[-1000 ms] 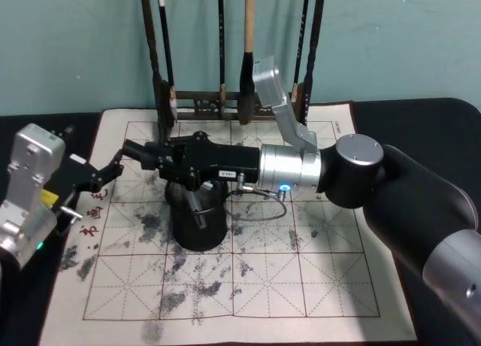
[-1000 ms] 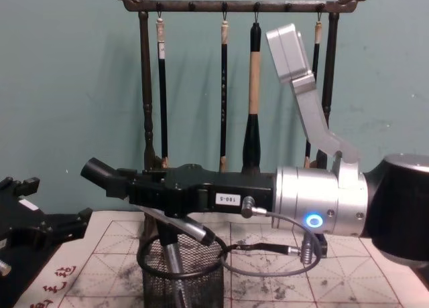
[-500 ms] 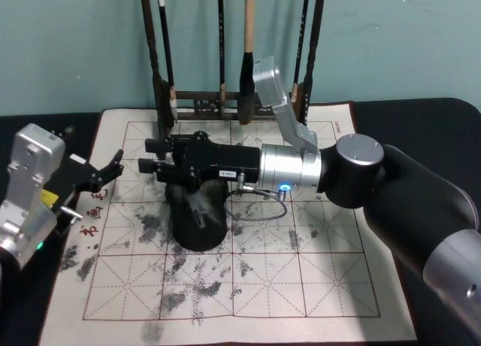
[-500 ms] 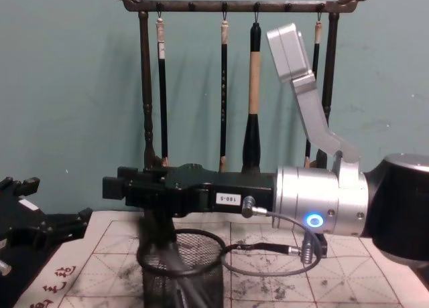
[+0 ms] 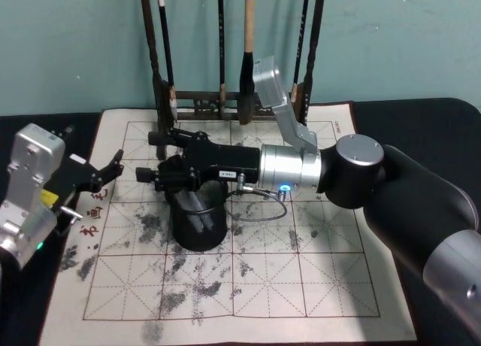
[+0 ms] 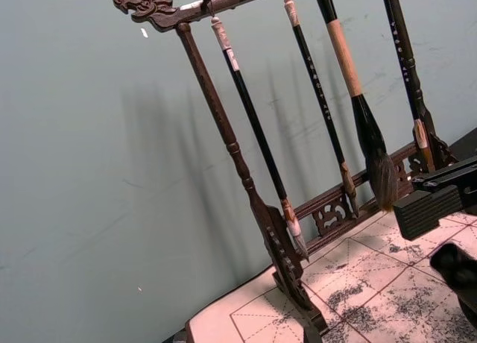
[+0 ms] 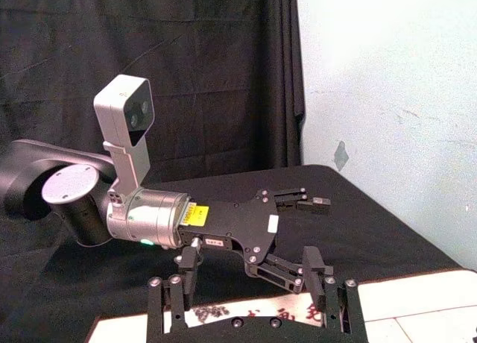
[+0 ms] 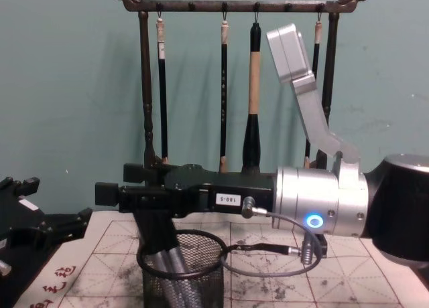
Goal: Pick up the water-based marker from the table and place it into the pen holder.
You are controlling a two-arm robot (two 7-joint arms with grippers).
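The black wire-mesh pen holder (image 5: 198,224) (image 8: 182,274) stands on the white calligraphy mat (image 5: 301,286) that covers the dark table (image 5: 425,114). The grey water-based marker (image 5: 197,204) (image 8: 169,271) leans inside the holder, its barrel showing through the mesh. My right gripper (image 5: 152,156) (image 8: 118,183) hovers level just above the holder's rim, open, with nothing between its fingers. At the mat's left edge my left gripper (image 5: 107,173) (image 7: 314,235) is open and empty, pointing toward the holder.
A tall dark wooden brush rack (image 5: 233,98) (image 6: 253,201) with several hanging brushes stands at the mat's back edge, just behind the holder. A grey cable (image 5: 259,210) loops under my right wrist. The mat's front half is ink-stained and bare.
The right gripper has opened and let go of the marker. The marker, held tilted with its tip in the holder before, now rests inside it. The left arm has not moved.
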